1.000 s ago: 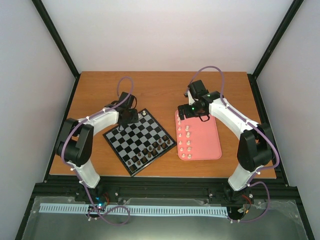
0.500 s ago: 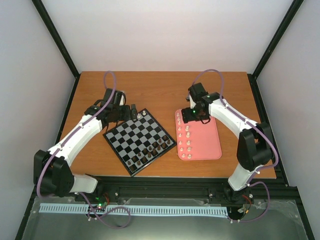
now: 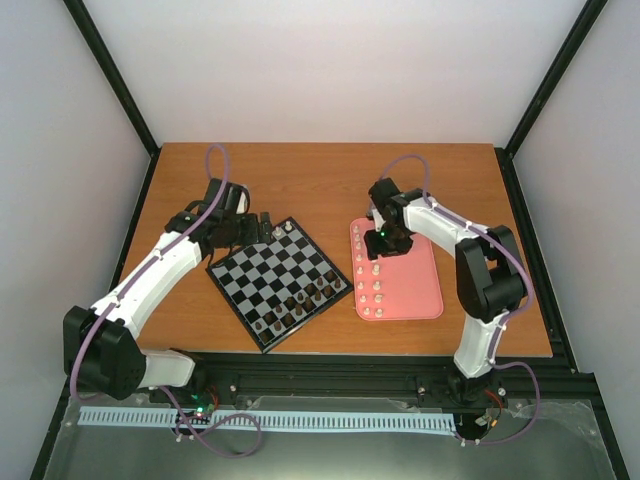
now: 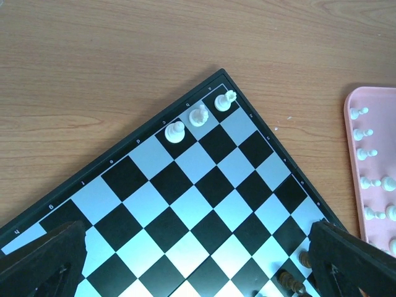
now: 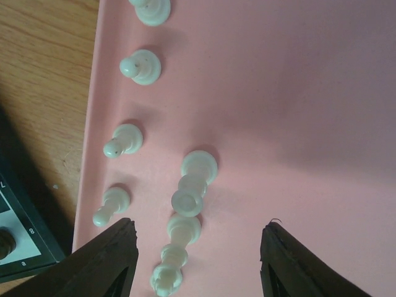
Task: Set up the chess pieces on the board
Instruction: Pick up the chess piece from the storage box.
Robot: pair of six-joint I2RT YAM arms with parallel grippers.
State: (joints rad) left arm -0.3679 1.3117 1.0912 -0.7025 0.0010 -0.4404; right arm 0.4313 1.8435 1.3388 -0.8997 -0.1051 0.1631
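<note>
The board lies left of centre, with three cream chess pieces in a row at its far corner and dark pieces along its near right edge. My left gripper hovers just off that far corner, open; its fingers frame bare squares. More chess pieces stand in columns on the pink tray. My right gripper is low over the tray's far left, jaws apart. A tall white piece stands between the fingers, untouched; a second one is just beyond.
Small pawns line the tray's left edge, close to my right gripper's left finger. The board's corner with a dark piece shows at that view's lower left. Bare wooden table lies behind both.
My left gripper opened, left a white piece on the board's far corner and drew back to the left. My right gripper came down the tray over the tall pieces, its jaws narrowing.
</note>
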